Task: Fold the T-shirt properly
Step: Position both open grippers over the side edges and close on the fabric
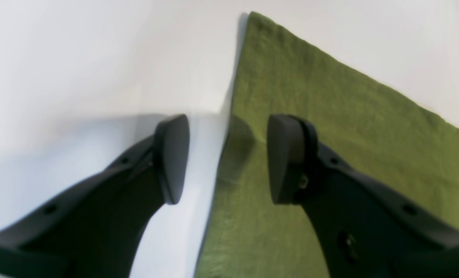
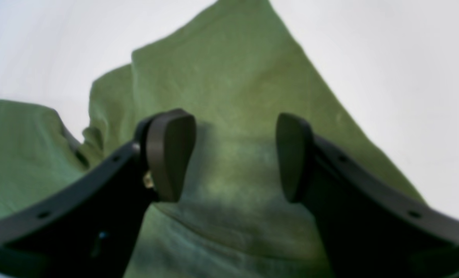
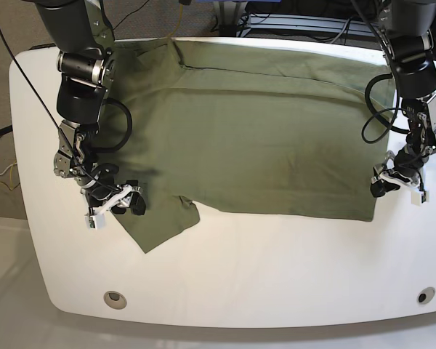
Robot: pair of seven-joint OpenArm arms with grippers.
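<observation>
Left gripper (image 1: 228, 158): jaws spread, nothing between them; one finger over bare table (image 1: 78, 69), the other over cloth, straddling the hem-side edge near a corner.

Right gripper (image 2: 235, 154): jaws spread wide, empty; poised low over the near sleeve.

T-shirt (image 3: 261, 145): olive green, spread mostly flat across the white table, far edge turned over in a band, near sleeve sticking out toward the front.

Handling, as judged: light, limp, thin cotton; will sag, drag and wrinkle rather than slide stiffly. Not fragile. Best taken by pinching both layers at a corner or sleeve tip, one arm at each end, and lifting together.
</observation>
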